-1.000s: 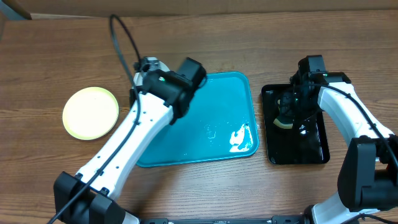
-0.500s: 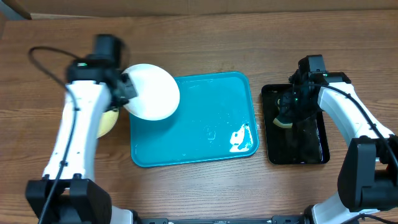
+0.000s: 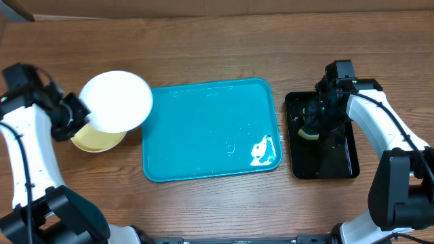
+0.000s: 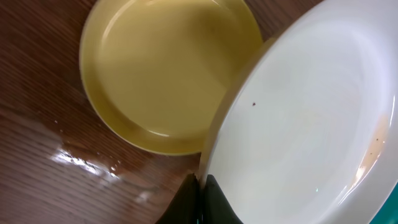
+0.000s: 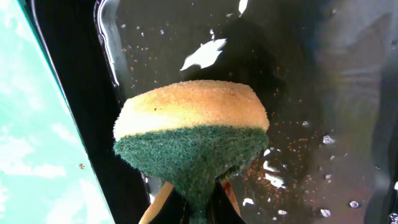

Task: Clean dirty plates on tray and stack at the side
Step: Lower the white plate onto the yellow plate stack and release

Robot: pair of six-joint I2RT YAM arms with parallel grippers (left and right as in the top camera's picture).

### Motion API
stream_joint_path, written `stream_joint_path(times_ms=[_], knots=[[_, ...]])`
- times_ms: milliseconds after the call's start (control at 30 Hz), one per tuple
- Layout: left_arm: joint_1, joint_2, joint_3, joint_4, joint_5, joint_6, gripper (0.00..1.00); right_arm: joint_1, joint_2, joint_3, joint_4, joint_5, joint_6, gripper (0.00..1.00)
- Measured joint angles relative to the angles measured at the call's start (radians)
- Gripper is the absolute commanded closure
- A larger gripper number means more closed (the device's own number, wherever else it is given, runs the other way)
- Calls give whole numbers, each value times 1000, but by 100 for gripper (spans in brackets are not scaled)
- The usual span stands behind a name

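Left of the tray (image 3: pixel 203 135), the left gripper (image 4: pixel 198 190) pinches the white plate (image 3: pixel 116 102) by its rim, holding it partly over the yellow-green plate (image 3: pixel 95 141), whose centre lies nearer the gripper. Right of the tray, the right gripper (image 5: pixel 198 202) clamps the sponge (image 5: pixel 193 121) over the black tray (image 3: pixel 339 163).

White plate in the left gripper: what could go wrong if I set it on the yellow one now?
1. The left gripper pinches the round white plate only at its rim, and the plate sits offset from the pale yellow-green round plate. Released here, it may land off-centre and slide off.
2. Dark specks show on the white plate, so it may get stacked dirty.
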Motion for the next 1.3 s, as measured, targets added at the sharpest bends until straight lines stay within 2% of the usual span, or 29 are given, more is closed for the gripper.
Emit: stream_joint_path(times_ms=[233, 567, 600, 733, 800, 1100, 1300], knots=[[138, 0, -124, 164, -11, -9, 96, 0, 0, 0, 0, 0, 0, 96], [160, 0, -199, 288, -47, -19, 96, 0, 0, 0, -3, 0, 0, 96], [160, 0, -199, 290, -48, -19, 91, 0, 0, 0, -5, 0, 0, 96], [160, 0, -199, 293, -55, -24, 56, 0, 0, 0, -7, 0, 0, 96], [160, 0, -200, 291, -58, -24, 50, 0, 0, 0, -7, 0, 0, 96], [138, 0, -200, 242, 17, -27, 48, 0, 0, 0, 13, 0, 0, 96], [-4, -33, -200, 180, 119, 6, 48, 3, 0, 0, 34, 0, -16, 96]])
